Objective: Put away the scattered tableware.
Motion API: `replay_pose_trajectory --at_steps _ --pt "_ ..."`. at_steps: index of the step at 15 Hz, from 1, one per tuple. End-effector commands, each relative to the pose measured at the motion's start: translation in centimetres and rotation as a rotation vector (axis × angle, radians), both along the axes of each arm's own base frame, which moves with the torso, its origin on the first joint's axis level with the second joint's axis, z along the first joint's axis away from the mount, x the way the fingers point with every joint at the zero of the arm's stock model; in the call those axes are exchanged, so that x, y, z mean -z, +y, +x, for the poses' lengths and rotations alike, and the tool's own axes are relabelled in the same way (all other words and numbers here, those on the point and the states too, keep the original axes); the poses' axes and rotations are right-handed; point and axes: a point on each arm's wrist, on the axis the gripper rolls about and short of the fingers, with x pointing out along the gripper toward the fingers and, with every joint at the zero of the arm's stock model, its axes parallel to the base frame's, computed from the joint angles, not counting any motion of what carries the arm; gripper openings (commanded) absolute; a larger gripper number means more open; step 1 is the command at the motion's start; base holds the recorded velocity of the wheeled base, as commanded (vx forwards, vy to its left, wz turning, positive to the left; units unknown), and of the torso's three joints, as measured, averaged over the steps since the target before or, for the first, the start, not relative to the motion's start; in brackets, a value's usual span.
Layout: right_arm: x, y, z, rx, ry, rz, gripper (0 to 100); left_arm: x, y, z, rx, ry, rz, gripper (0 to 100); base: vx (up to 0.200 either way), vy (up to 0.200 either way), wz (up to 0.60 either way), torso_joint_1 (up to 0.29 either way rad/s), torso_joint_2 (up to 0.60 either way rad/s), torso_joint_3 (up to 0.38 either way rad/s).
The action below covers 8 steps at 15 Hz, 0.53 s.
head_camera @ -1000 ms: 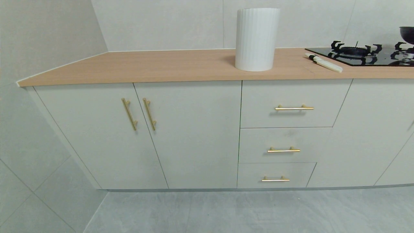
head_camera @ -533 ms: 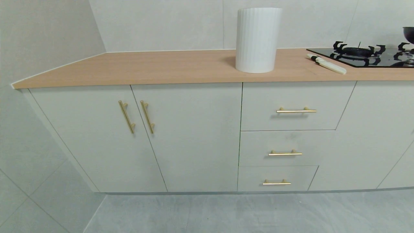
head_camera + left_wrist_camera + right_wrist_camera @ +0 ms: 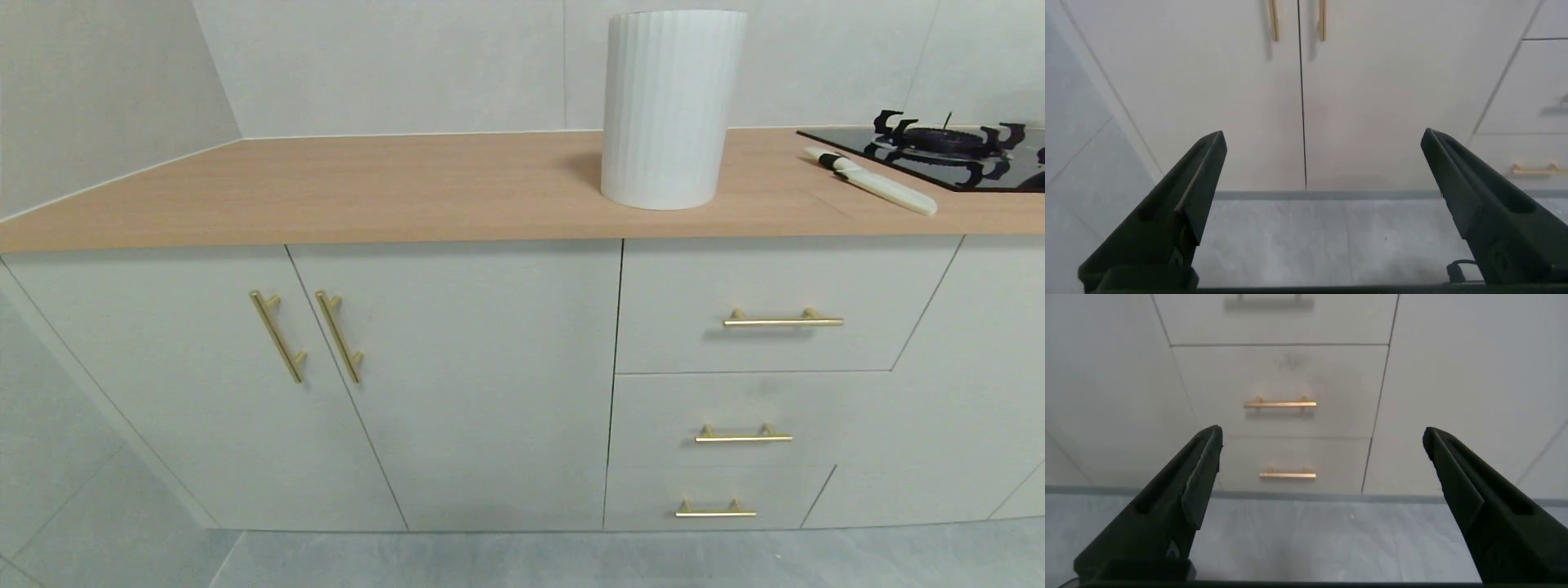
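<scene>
- Wooden counter (image 3: 367, 184), head view: you're at the approach step, with nothing picked up yet. The knife (image 3: 870, 181) lies flat at 2 o'clock, between the white holder (image 3: 669, 106) and the stove (image 3: 939, 159), apart from both. Its long axis runs from 10 to 4 o'clock, with a black band near the 10 o'clock end. You can't tell which end is the blade.
- Left wrist view: your left gripper (image 3: 1323, 140) is spread wide and empty, low before the doors (image 3: 1372, 98).
- Right wrist view: your right gripper (image 3: 1323, 434) is also wide apart and empty, facing the drawers (image 3: 1282, 384).
- Next, likely: lift the right arm to the counter and set its fingers across the knife's axis.
</scene>
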Motion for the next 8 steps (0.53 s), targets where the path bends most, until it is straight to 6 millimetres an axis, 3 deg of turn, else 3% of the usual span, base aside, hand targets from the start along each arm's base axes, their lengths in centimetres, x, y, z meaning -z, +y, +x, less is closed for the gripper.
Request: replay_pose_trajectory --at_steps 1,3,8 --pt "-0.01 0.00 0.02 0.000 0.002 0.000 100 0.00 0.00 0.01 0.000 0.001 0.000 100 0.200 0.000 0.00 0.007 0.00 -0.002" --pt "-0.01 0.00 0.02 -0.001 0.002 0.000 100 0.00 0.00 0.01 0.000 0.001 0.000 100 0.200 0.000 0.00 0.005 0.00 -0.002" --pt "-0.01 0.00 0.02 -0.001 0.002 0.000 100 0.00 0.00 0.01 0.000 0.001 0.000 100 0.000 0.000 0.00 0.000 0.00 0.000"
